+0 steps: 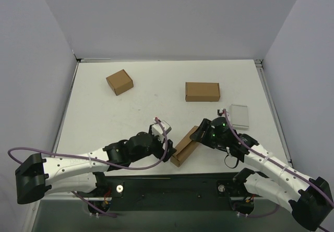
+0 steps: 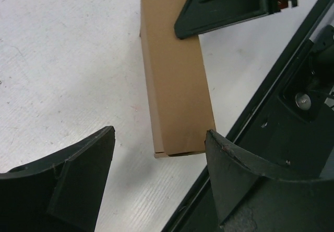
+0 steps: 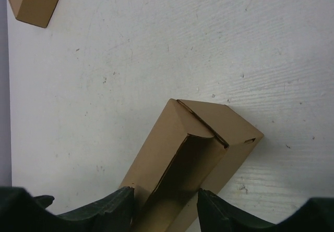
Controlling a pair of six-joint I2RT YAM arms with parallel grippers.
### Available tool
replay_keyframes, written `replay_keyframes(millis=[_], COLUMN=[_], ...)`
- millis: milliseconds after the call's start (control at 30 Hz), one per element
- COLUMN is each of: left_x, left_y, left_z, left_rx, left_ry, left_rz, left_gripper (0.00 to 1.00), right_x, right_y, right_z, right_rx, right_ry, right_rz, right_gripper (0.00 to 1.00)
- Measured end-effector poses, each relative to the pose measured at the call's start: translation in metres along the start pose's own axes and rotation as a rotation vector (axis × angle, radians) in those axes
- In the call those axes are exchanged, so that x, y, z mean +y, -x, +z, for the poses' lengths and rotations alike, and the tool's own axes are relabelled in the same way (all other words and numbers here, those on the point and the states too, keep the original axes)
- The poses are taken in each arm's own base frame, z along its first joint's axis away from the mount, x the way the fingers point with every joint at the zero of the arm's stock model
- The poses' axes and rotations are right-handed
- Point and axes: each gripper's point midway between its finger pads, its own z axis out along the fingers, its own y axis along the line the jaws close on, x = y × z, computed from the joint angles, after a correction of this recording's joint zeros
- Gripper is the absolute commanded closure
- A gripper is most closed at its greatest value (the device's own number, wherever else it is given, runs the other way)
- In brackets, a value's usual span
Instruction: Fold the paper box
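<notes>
Three grey walls [image 1: 172, 18] close in a white table [image 1: 156, 107]. At its 10 o'clock sits a carton [image 1: 119, 82]. At 6 o'clock the left gripper [image 2: 159, 131] stands wide apart, holding nothing, with the near end of the box [image 1: 185, 146] between its jaws. The right gripper [image 3: 165, 190] straddles the far end; whether it pinches, I cannot tell.

Paper box [image 3: 172, 138] slanted on the desk [image 3: 235, 44], top gaping open, claw [image 3: 164, 203] fingers flanking its near end. Smaller brown carton [image 3: 34, 0] off by the desk edge.
</notes>
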Motion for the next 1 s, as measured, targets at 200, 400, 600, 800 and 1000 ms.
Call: replay_keyframes(millis=[200,400,600,800,1000], left_x=[-0.015,-0.019,-0.015,-0.008,-0.005], left_y=[0.004,0.002,-0.014,-0.022,-0.021], left_z=[-0.008,-0.01,-0.007,-0.002,0.009], left_rx=[-0.01,-0.008,0.03,0.039,0.023], left_ry=[-0.077,-0.104,-0.094,-0.055,-0.018], left_rz=[0.032,0.032,0.04,0.028,-0.014], left_gripper=[0.21,0.21,0.21,0.22,0.22], right_x=[-0.005,-0.007,-0.008,-0.007,-0.008], right_y=[-0.001,-0.001,0.003,0.005,0.005], right_z=[0.006,0.011,0.014,0.015,0.016], right_rx=[-0.013,-0.022,-0.043,-0.055,-0.057], right_ry=[-0.003,-0.007,-0.009,-0.008,-0.007], right_rz=[0.003,0.004,0.008,0.009,0.009], right_gripper=[0.66,0.72,0.73,0.74,0.75])
